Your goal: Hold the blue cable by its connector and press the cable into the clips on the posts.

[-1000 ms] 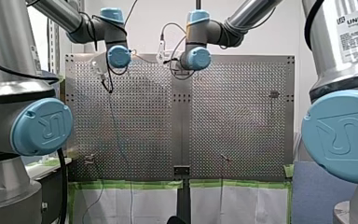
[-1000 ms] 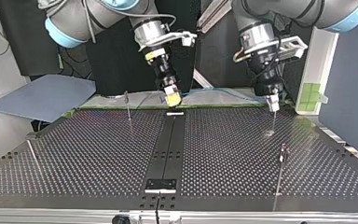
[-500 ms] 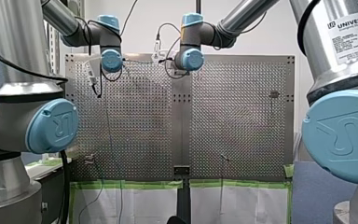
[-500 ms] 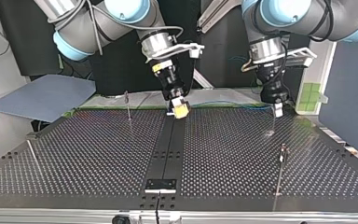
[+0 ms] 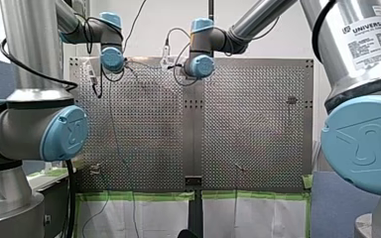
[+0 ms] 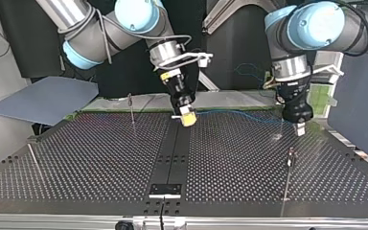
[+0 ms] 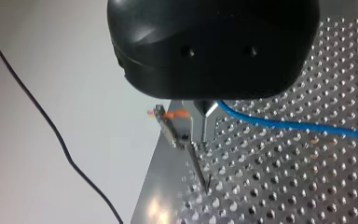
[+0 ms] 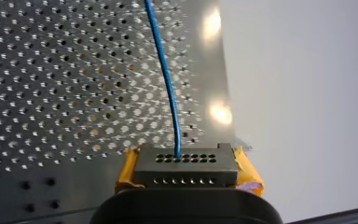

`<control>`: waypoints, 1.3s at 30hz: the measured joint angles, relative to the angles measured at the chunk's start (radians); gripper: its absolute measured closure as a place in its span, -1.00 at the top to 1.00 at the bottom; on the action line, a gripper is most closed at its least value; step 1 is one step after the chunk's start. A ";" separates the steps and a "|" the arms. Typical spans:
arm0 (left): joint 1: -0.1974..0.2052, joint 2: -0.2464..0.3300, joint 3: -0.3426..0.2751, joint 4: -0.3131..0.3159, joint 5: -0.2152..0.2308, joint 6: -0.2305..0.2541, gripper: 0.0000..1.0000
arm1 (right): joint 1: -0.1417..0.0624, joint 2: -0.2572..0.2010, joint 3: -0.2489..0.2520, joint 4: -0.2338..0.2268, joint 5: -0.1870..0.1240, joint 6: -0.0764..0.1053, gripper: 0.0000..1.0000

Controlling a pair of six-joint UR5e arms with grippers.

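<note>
Right gripper (image 6: 188, 118): well above the dark strip (image 6: 172, 153) that runs down the middle of the perforated table (image 6: 100, 158), at the table's far edge in the top view. Its yellow pads (image 8: 127, 171) are clamped on either side of the dark connector (image 8: 186, 165), whose holed face is turned to the wrist camera. The blue cable (image 8: 167, 79) leaves one hole in the upper row and runs straight away from the gripper over the table.

Top view: from the connector the cable spans toward the view's right, well above the table, to the left gripper (image 6: 298, 127), which points down with its tip well above the surface.

Left wrist view: the black housing hides most of the gripper. The metal fingers (image 7: 206, 122) that do show look drawn together, with the cable coming out between them and trailing off across the table. Just beside them stands a thin post (image 7: 198, 165) carrying a clip (image 7: 175, 127) with an orange tab. The cable lies on the fingers' other side, apart from the clip.

Two more stand on the table in the top view — a left post (image 6: 131, 109) and a far post left of the middle. The cable touches neither.
</note>
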 joint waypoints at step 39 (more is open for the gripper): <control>0.134 -0.090 0.113 0.002 0.112 -0.052 -1.00 | 0.020 0.122 -0.169 0.004 -0.023 0.011 -1.00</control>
